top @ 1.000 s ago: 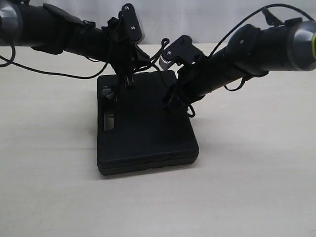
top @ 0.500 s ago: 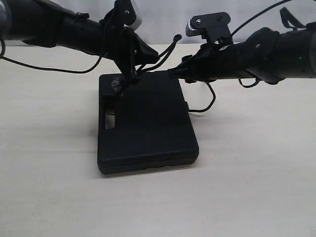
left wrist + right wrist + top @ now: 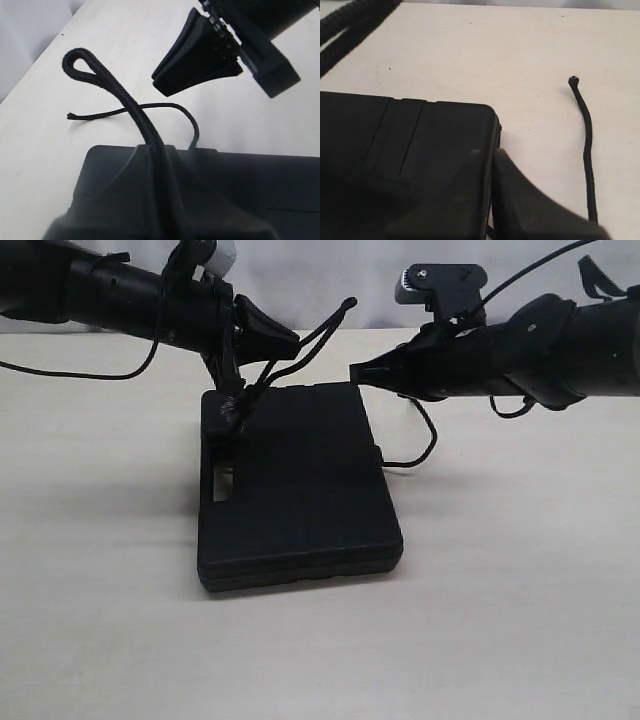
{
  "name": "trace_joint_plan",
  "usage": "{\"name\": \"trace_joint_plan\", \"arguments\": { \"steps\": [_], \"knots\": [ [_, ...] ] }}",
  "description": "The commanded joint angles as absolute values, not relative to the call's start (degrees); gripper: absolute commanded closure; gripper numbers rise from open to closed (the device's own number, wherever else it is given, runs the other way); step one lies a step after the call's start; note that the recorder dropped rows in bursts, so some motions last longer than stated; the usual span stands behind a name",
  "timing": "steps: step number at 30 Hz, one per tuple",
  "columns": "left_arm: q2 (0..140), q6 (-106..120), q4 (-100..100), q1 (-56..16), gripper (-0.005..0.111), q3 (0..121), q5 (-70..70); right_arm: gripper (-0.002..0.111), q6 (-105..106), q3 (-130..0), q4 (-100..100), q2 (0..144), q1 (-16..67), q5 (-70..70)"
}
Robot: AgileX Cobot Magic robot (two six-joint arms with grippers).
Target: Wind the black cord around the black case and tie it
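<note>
Clamping the limp black cord (image 3: 127, 102) over the black case's (image 3: 300, 490) far edge, the left tool (image 3: 288, 340) presents its loop; the right tool (image 3: 362, 371), jaws together and empty, should likely pinch there.

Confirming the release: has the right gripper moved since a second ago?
Yes: the right gripper rose off the black case lid to above its far right corner.

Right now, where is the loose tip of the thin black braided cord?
The cord's loose tip lies on the pale table, right of the flat matte black plastic case in the exterior view, off its far corner near the right gripper.
</note>
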State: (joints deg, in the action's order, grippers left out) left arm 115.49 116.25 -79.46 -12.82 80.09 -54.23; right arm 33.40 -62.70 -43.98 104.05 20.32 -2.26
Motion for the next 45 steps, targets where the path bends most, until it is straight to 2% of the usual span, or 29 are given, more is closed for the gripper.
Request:
{"name": "trace_joint_plan", "arguments": {
  "steps": [1, 5, 12, 21, 24, 26, 29, 32, 34, 37, 41, 42, 45],
  "knots": [
    [114.92, 117.14, -79.78, -12.79, 0.107, 80.0, -56.92, 0.104, 40.02, -63.2, -43.6, 104.06, 20.11, 0.0],
    [115.01, 118.39, -79.65, -12.79, 0.107, 80.0, -59.53, 0.104, 37.81, -62.3, -47.11, 104.32, 20.11, 3.94],
    [116.0, 118.91, -79.65, -12.79, 0.107, 80.0, -56.6, 0.095, 40.47, -67.27, -47.11, 103.73, 20.11, -12.67],
    [116.4, 119.14, -79.53, -12.79, 0.107, 80.0, -56.72, 0.096, 41.66, -64.64, -44.98, 102.55, 19.33, -1.74],
    [116.4, 119.72, -79.68, -12.79, 0.107, 80.0, -56.84, 0.104, 42.82, -65.67, -44.98, 102.82, 17.35, -14.02],
    [116.4, 119.7, -79.8, -12.79, 0.107, 80.0, -56.84, 0.104, 45.0, -67.22, -48.09, 103.62, 15.52, -18.69],
    [116.4, 119.7, -80.13, -12.79, 0.107, 80.0, -56.97, 0.104, 62.48, -68.17, -63.77, 104.9, 11.72, -29.15],
    [116.4, 119.7, -80.13, -12.79, 0.107, 80.0, -57.33, 0.104, 85.21, -67.25, -86.93, 108.37, 4.93, -53.56],
    [116.4, 119.7, -80.13, -12.79, 0.107, 80.0, -57.33, 0.104, 89.24, -67.23, -93.85, 111.7, 1.08, -65.44],
    [116.4, 119.7, -80.13, -12.79, 0.107, 80.0, -57.47, 0.095, 90.94, -67.23, -95.65, 115.52, -1.44, -65.64],
    [116.4, 120.01, -80.37, -12.79, 0.107, 80.0, -58.47, 0.066, 92.47, -67.33, -99.95, 118.18, 1.11, -66.06],
    [116.4, 120.11, -80.52, -12.79, 0.107, 80.0, -58.47, 0.062, 93.1, -67.33, -99.95, 118.29, 2.3, -65.81],
    [116.4, 120.03, -80.5, -12.79, 0.107, 80.0, -58.15, 0.063, 93.86, -68.83, -99.95, 118.29, 5.84, -65.55]
  ]
}}
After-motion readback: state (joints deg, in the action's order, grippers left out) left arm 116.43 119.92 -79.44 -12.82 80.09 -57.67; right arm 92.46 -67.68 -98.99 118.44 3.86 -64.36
